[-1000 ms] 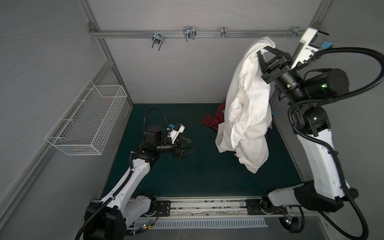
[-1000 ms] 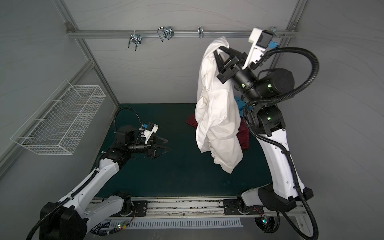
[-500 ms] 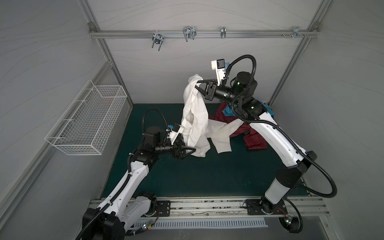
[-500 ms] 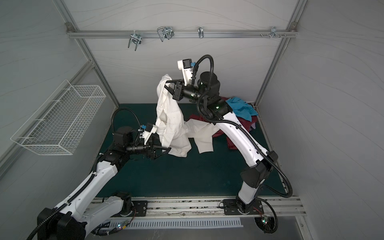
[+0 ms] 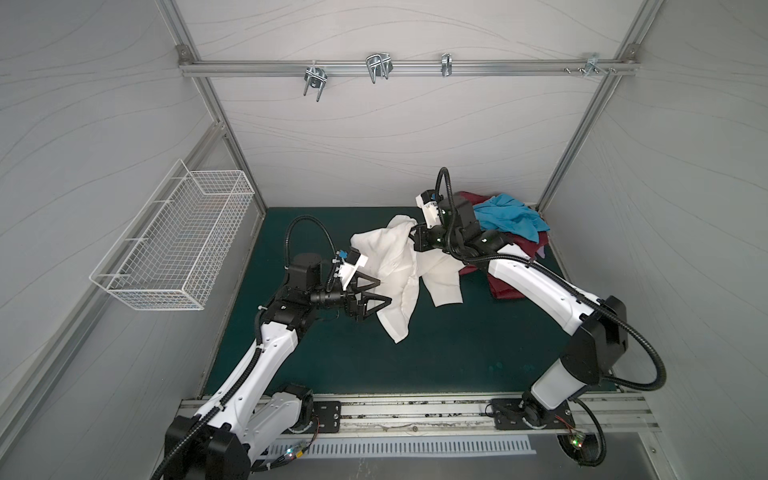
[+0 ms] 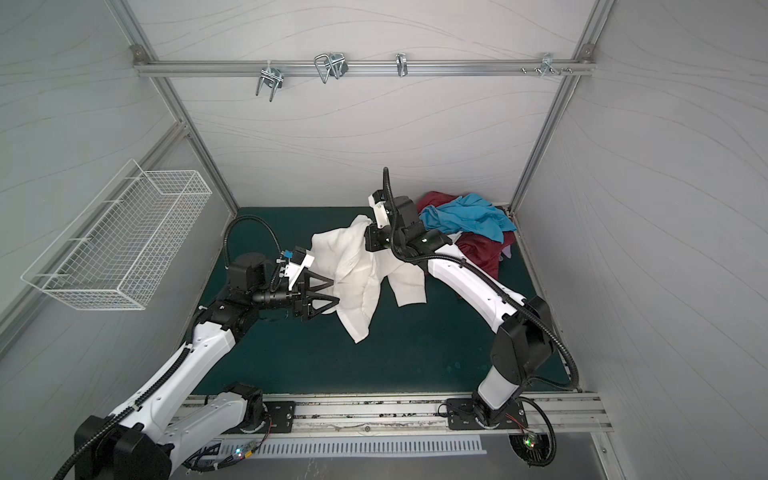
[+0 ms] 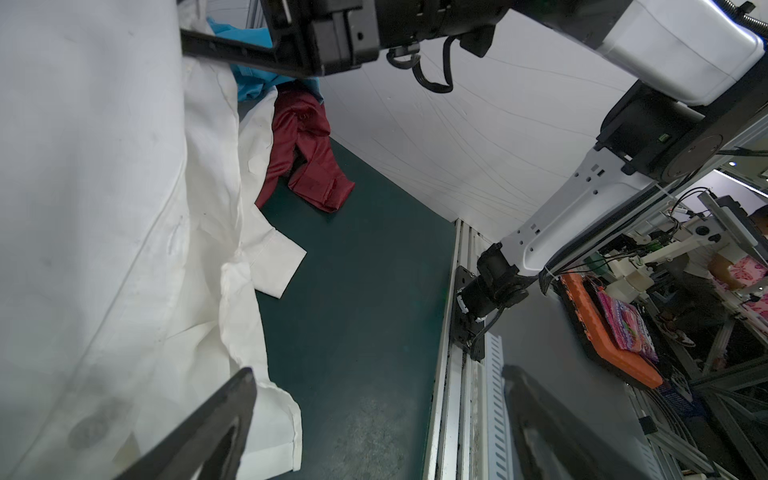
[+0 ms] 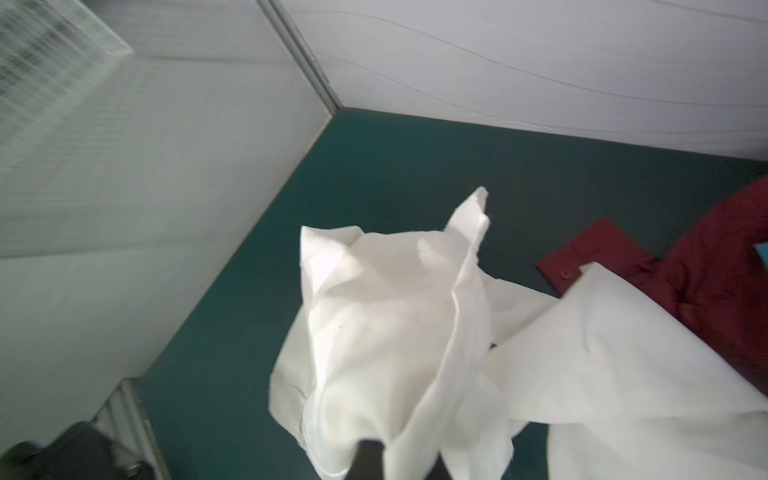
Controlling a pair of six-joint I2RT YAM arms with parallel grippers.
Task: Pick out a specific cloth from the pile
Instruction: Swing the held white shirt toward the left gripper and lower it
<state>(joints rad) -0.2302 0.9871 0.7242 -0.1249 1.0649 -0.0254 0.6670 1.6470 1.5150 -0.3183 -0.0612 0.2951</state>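
Right wrist view shows you the large off-white thin-fabric shirt (image 8: 386, 332) pinched in the fully closed right gripper (image 8: 368, 451). In both top views it hangs from that gripper onto the dark green mat (image 5: 415, 353), just beside the heap of maroon and bright blue garments (image 5: 511, 224) in the back right corner. Your left gripper (image 5: 379, 291) stands wide open against the shirt, gripping nothing.

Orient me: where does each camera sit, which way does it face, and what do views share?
Both top views: high above the front rail, looking down at the mat; left arm and right arm show.
Left wrist: on the left arm, looking past the open left gripper at the off-white shirt and right arm.
Right wrist: on the right arm, looking down past the right gripper, shut on that shirt.
Shared by all: off-white shirt, maroon shirt.
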